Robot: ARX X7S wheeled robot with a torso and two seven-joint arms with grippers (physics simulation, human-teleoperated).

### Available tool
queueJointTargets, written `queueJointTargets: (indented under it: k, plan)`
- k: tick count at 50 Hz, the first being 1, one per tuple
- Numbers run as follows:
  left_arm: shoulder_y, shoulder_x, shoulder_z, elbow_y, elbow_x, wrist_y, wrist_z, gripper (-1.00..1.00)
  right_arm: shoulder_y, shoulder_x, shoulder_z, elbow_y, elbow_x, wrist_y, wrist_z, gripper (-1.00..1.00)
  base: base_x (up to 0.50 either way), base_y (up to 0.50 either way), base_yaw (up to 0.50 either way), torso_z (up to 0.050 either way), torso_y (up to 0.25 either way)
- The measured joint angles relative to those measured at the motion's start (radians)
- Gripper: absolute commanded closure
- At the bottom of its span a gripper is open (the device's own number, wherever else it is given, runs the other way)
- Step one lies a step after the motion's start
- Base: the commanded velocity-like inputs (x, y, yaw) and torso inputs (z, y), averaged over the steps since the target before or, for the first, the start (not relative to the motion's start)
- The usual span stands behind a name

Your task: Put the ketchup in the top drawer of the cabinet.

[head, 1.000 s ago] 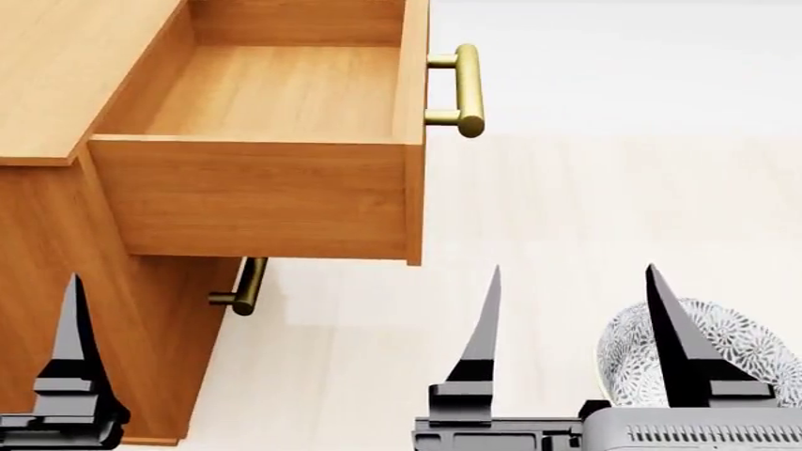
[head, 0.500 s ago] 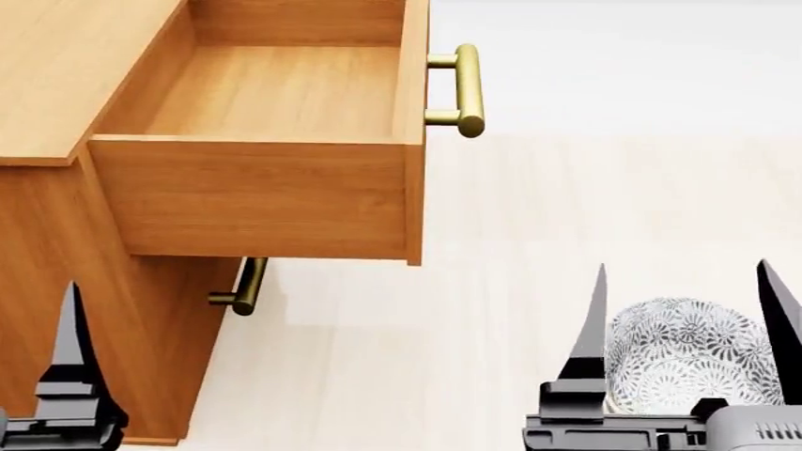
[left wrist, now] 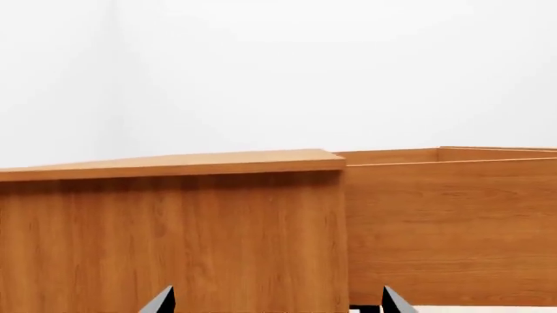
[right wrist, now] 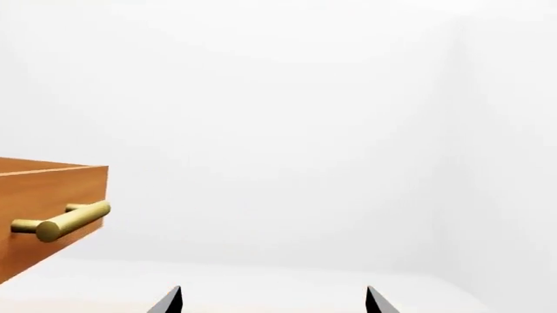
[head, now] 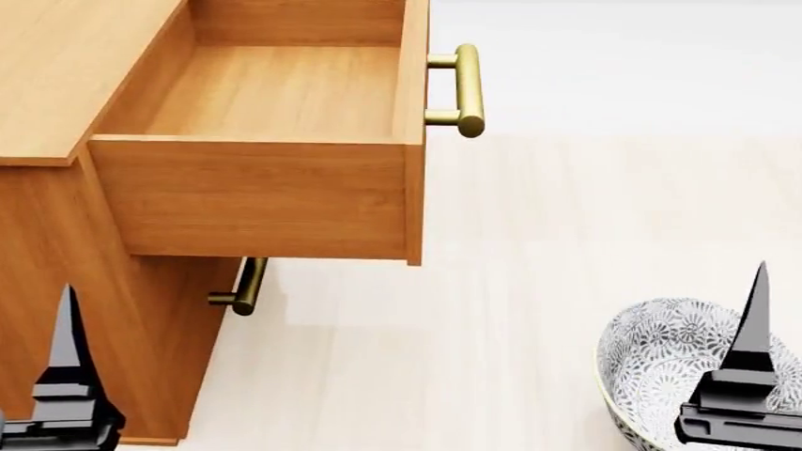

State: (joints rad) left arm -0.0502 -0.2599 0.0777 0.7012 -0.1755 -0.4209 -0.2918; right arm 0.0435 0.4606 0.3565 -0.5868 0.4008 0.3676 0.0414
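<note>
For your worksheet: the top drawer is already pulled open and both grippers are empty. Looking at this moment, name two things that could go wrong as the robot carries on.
1. The ketchup appears in no view, so the arm may search blindly. The right gripper, open, sits well above the height of the patterned bowl and could knock it if lowered.
2. The top drawer juts well out of the cabinet, its brass handle protruding; an arm swinging across might hit it and push it closed.
</note>
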Motion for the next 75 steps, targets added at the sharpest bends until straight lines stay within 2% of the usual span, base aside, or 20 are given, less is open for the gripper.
queueJointTargets:
  k: [22, 39, 60, 75]
  plan:
    - [0.011, -0.01, 0.001, -0.007, -0.012, 0.016, -0.014, -1.0, -0.012, 0.044, 0.081, 0.156, 0.045, -0.066, -0.095, -1.0, 0.0, 0.0, 0.0, 0.0, 0.0]
    - [0.017, -0.017, 0.01, -0.006, -0.012, 0.017, -0.029, -1.0, -0.167, 0.038, 0.137, 0.173, 0.119, -0.187, -0.275, -1.0, 0.0, 0.0, 0.0, 0.0, 0.0]
    - [0.015, -0.024, 0.016, -0.022, -0.018, 0.025, -0.043, -1.0, -0.411, -0.076, 0.273, 0.127, 0.152, -0.349, -0.377, -1.0, 0.0, 0.0, 0.0, 0.0, 0.0]
    - [0.011, -0.029, 0.022, -0.033, -0.023, 0.029, -0.05, -1.0, -0.432, -0.174, 0.27, 0.302, 0.115, -0.493, -0.456, -1.0, 0.0, 0.0, 0.0, 0.0, 0.0]
